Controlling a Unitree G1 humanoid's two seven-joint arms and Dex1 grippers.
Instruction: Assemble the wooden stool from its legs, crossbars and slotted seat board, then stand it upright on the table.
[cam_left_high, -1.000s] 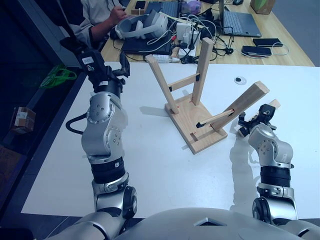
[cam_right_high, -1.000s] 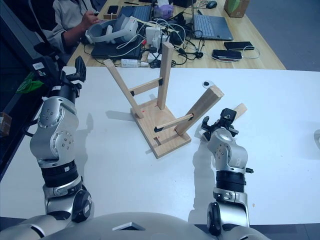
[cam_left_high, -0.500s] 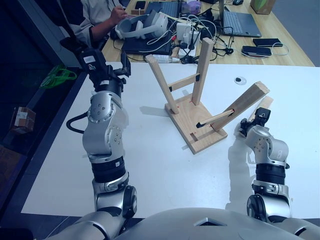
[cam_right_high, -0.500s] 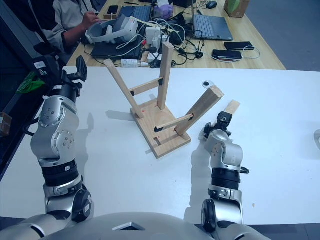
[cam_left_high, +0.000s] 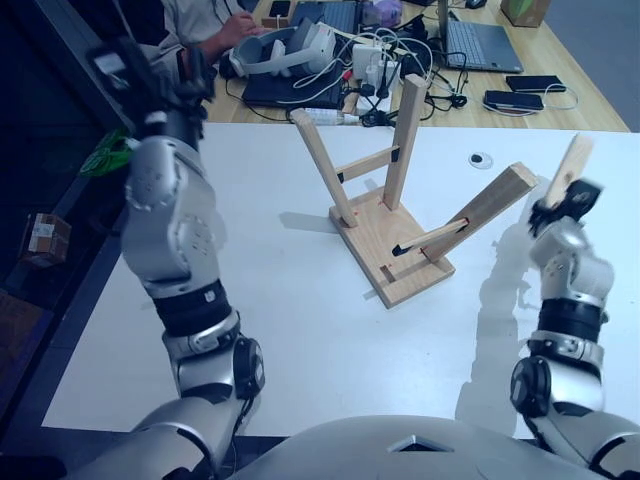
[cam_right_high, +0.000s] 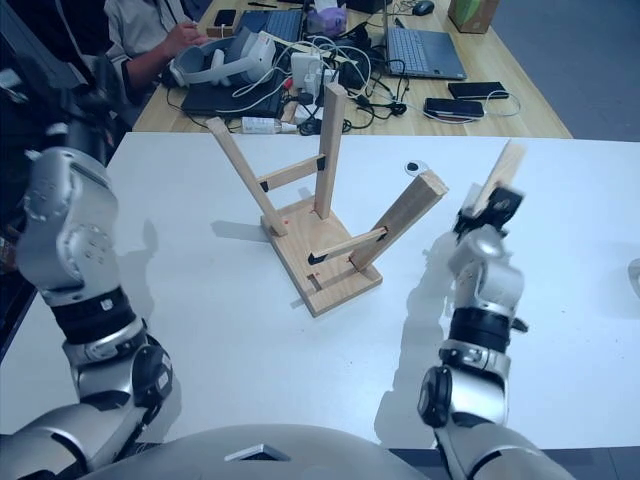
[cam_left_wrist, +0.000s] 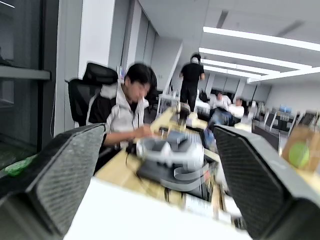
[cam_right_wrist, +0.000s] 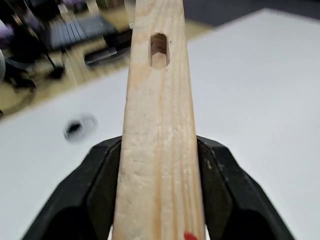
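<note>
The stool stands upside down mid-table: the slotted seat board (cam_left_high: 400, 262) lies flat with two legs (cam_left_high: 405, 135) upright in it, joined by a crossbar (cam_left_high: 368, 163). A third leg (cam_left_high: 490, 203) leans out to the right, with a thin crossbar (cam_left_high: 432, 237) jutting from it, its other end free above the board. To the right of it, my right gripper (cam_left_high: 566, 198) is shut on a loose wooden leg (cam_left_high: 569, 166) held up off the table; its slot hole (cam_right_wrist: 159, 50) faces the wrist camera. My left gripper (cam_left_wrist: 160, 175) is raised at the far left, open, with nothing between its fingers (cam_left_wrist: 65, 175).
A small black disc (cam_left_high: 481, 159) lies on the white table (cam_left_high: 300, 340) behind the leaning leg. Beyond the table's far edge a wooden desk (cam_left_high: 590, 100) carries laptops, a headset (cam_left_high: 285, 50), cables and phones, with a person seated there.
My right gripper has lifted the loose leg off the table, up and to the right. My left arm has swung up and back toward the far left.
</note>
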